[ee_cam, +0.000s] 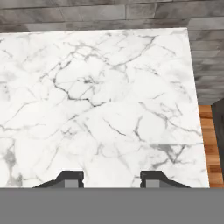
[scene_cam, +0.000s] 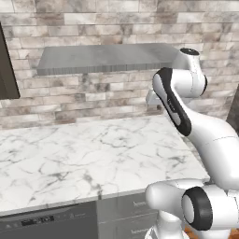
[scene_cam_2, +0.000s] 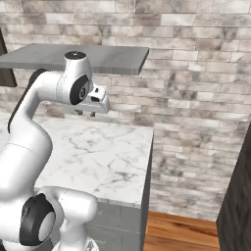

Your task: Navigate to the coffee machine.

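- The coffee machine is on no part of the marble counter (scene_cam: 84,154) in front of the robot, so the base likely has to drive on and search along the wall.
- The hand (ee_cam: 111,178) hangs above the counter, fingers spread, holding nothing.
- A grey shelf (scene_cam: 102,58) juts from the brick wall (scene_cam_2: 196,98); the counter's right end borders wooden floor (scene_cam_2: 181,230), a gap closed off by the wall behind.

marble counter (scene_cam: 93,158) (brick wall (scene_cam: 93,100) behind)

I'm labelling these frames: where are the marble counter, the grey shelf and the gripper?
marble counter (scene_cam: 84,154): left base view, bare top.
grey shelf (scene_cam_2: 112,59): right base view, its top face.
gripper (ee_cam: 111,178): hand view, midway between fingertips.
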You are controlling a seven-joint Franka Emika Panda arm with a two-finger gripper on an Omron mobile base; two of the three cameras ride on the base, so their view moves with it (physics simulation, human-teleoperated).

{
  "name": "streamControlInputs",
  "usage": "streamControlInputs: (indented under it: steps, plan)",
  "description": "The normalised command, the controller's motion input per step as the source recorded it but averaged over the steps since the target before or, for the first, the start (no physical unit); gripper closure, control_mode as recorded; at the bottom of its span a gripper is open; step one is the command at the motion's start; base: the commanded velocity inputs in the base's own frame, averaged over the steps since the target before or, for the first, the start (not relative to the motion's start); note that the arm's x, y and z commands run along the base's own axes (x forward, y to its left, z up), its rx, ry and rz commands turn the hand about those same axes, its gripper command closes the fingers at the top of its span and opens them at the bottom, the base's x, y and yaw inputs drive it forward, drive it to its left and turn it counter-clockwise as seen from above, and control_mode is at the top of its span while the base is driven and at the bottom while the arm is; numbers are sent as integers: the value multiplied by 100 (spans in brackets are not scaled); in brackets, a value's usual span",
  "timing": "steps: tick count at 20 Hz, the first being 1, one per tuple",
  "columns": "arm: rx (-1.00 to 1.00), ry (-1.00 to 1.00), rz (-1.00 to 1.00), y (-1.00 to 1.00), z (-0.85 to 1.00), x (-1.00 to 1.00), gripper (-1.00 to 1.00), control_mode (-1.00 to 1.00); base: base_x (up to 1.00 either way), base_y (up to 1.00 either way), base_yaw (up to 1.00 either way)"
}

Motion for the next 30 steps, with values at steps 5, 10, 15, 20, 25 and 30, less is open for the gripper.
streamControlInputs:
  steps: [5, 10, 15, 20, 25, 30]
  plan:
    - [0, 0, 0, -4, -2, -53, -100, -100, 0, 0, 0]
    - [0, 0, 0, -6, -25, -78, -100, -100, 0, 0, 0]
    - [0, -3, 0, 0, -36, -86, -100, -100, 0, 0, 0]
    - [-1, 0, 1, 2, -19, -32, -100, 100, -35, 10, 12]
    - [0, 0, 0, 0, 0, 0, -100, 100, -45, 21, 46]
    - [0, 0, 0, 0, 0, 0, -100, 100, -7, 50, 66]
